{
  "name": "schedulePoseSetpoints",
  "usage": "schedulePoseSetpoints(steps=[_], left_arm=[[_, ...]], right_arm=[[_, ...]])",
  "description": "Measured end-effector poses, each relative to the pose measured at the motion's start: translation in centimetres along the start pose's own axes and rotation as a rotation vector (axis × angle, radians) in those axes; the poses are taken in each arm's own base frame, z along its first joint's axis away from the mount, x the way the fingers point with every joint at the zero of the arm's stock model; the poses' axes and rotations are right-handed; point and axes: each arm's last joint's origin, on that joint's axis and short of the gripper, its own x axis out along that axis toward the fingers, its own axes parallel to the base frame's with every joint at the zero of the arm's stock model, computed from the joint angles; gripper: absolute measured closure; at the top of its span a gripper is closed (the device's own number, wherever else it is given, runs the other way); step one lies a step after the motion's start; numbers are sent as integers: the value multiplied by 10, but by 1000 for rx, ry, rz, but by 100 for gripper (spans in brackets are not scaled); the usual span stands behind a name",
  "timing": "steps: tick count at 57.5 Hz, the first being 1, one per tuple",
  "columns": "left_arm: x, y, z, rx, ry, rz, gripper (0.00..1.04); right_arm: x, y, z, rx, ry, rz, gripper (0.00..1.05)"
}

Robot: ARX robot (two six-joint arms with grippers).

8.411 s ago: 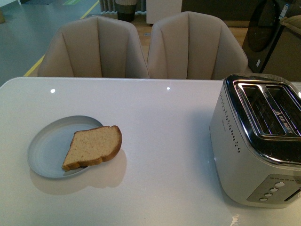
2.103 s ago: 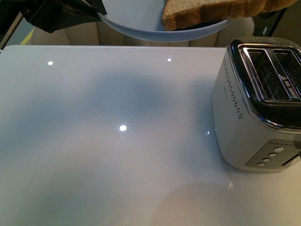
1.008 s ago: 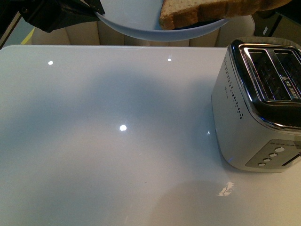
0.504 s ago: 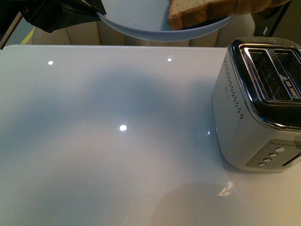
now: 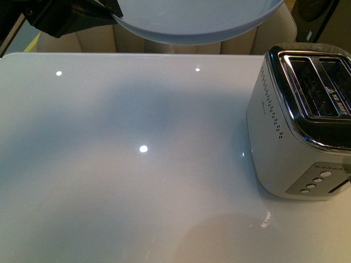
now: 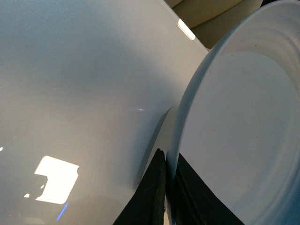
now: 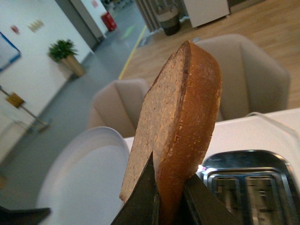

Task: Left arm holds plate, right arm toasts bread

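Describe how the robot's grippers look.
The left gripper has thin, flat, matte black fingers. The right gripper has dark, wedge-shaped fingers tapering to narrow tips. From the front, the left arm shows only as a black, angular bulk. No cables or markings show.

Left claw (image 5: 107, 10): matte black, angular housing with faceted edges. Its fingers (image 6: 152, 197) are flat black blades, faintly scuffed, narrowing to a thin tip. Right claw (image 7: 169, 197): two dark wedge-shaped fingers (image 7: 140, 206), smooth-faced, tapering to pointed ends. Lighter grey shows along their edges.
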Motion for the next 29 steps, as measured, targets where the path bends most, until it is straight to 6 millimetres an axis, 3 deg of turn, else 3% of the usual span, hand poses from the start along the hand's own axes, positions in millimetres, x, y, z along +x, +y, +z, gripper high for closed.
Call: schedulePoseSetpoints(steps=[13,29], left_arm=[[0,0,0,0,0,0,102],[0,0,0,0,-1,0,102]], right_arm=[[-1,-9,-9,-324,89,-142,101],[12,-15,-35,-504,264,-184,101]])
